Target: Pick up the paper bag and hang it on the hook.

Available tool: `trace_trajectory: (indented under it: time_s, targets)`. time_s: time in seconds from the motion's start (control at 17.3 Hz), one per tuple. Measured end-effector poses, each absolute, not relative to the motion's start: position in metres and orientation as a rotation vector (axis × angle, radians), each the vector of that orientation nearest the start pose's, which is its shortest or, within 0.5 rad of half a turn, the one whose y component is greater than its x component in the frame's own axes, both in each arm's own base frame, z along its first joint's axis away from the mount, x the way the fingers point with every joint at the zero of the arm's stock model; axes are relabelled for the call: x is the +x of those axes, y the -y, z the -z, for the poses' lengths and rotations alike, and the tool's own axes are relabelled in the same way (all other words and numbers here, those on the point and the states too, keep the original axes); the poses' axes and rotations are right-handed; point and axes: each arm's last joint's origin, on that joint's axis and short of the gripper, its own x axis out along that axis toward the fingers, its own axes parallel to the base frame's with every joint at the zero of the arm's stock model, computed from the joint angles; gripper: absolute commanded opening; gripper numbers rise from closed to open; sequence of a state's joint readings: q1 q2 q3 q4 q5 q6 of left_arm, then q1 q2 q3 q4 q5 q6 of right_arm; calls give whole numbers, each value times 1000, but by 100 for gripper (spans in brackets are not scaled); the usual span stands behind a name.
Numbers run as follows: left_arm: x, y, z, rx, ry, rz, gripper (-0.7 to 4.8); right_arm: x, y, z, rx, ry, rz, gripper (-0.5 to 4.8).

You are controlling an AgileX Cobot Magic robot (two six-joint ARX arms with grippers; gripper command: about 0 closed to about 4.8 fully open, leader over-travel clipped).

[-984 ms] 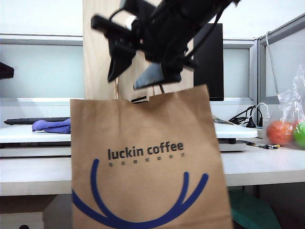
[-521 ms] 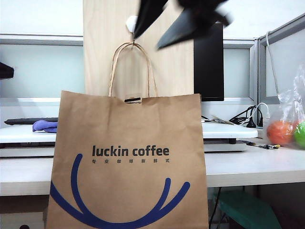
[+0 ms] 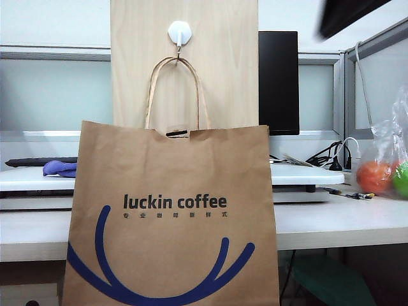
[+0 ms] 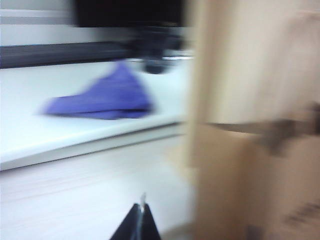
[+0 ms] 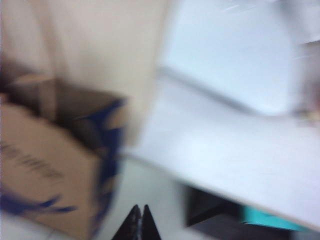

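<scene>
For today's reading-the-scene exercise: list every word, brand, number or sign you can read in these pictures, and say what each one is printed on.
"luckin coffee": black print on the front of the paper bag, which hangs from the hook.
A row of small characters under that brand name: too small to read.
Dark print on the bag in both wrist views: too blurred to read.
No other readable text.

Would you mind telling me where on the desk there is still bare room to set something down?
The white desk surface is bare between the paper bag and the plastic bag of balls. Bare too is the raised white shelf left of the purple cloth. The shelf's right end is crowded by the cables. Both claws, left and right, are shut and empty.
</scene>
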State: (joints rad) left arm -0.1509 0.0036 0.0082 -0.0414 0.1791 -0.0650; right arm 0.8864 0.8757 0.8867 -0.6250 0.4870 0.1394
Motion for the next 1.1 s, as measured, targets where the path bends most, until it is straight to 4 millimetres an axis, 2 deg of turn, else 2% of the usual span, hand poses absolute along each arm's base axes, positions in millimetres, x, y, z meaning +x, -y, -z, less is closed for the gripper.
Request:
trace_trajectory:
  time_s: [0.17, 0.41, 0.52, 0.64, 0.75, 1.1]
  targets:
    - [97, 9, -162, -67, -44, 216, -6, 98, -93, -328, -205, -362, -219, -1]
    - [97, -2, -162, -69, -39, 105, -6, 59, -40, -331, -77, -186, -116, -1]
    - [97, -7, -162, -70, -38, 56, -6, 32, -7, -329, 31, -57, -109, -1]
    - [97, -10, -162, -71, -37, 23, -6, 14, 14, -321, 73, 26, -113, -1]
    - [96, -12, -162, -71, -36, -6, -6, 8, 22, -320, 40, 61, -109, -1]
    - [96, -13, -162, -72, -37, -13, -6, 6, 21, -319, -13, 45, -200, 11]
